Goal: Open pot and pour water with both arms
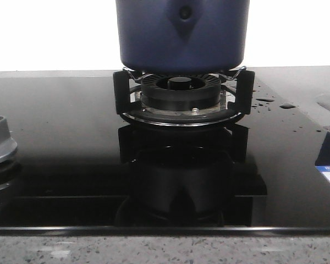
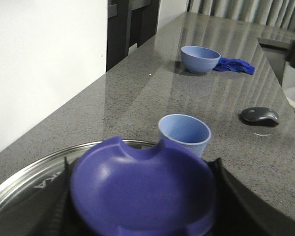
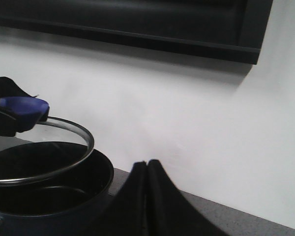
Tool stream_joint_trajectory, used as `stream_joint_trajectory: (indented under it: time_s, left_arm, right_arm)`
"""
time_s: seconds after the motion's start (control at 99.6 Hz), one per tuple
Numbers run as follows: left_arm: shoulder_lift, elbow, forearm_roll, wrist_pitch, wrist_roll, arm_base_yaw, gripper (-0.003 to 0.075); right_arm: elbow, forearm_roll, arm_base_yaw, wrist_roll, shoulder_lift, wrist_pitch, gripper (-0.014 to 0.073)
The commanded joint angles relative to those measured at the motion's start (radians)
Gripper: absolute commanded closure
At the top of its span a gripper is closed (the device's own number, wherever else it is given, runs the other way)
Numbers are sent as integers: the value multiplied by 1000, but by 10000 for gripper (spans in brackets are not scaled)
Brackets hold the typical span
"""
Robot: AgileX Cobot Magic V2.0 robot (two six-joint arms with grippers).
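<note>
While the pot (image 1: 181, 36) sat on the burner ring (image 1: 181, 88) in the front view, its dark blue body looked heavy and rigid, best taken by a side handle beyond the riveted bracket (image 1: 185, 19). From the left wrist, the left gripper (image 2: 142, 196) pinched the lid's blue knob (image 2: 142, 189), glass lid (image 2: 29, 179) lifted. From the right wrist, the right gripper (image 3: 147, 169) had fingers pressed together, empty, beside the open pot (image 3: 49, 196); the glass lid (image 3: 64, 164) looked fragile, slippery.
</note>
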Motion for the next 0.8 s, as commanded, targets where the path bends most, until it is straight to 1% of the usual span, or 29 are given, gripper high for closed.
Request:
stream_joint_trajectory:
  time_s: [0.0,0.181,0.392,0.422,0.472,0.552,0.793]
  left_arm:
    - [-25,-31,-142,9,13,-9,479]
    - [9,-31,-147,-2,54,-22,479]
    - [24,-35,-144,-44,58,-67,479]
    - [24,-37,-144,-46,76,-71,479]
    - [24,-37,-144,-58,104,-74,479]
    - [24,-37,-144,-96,105,-74,479]
    - [24,-37,-141,-134,105,-74,479]
  right_arm:
    - [-24,10,3,3,-1,-13,657]
    - [-24,10,3,6,-1,-11,657]
    - [-24,9,3,6,-1,-11,657]
    - [-24,9,3,6,-1,-11,657]
    - [-24,9,3,6,-1,-11,657]
    - [-24,9,3,6,-1,-11,657]
    - [-24,8,3,8,-1,-13,657]
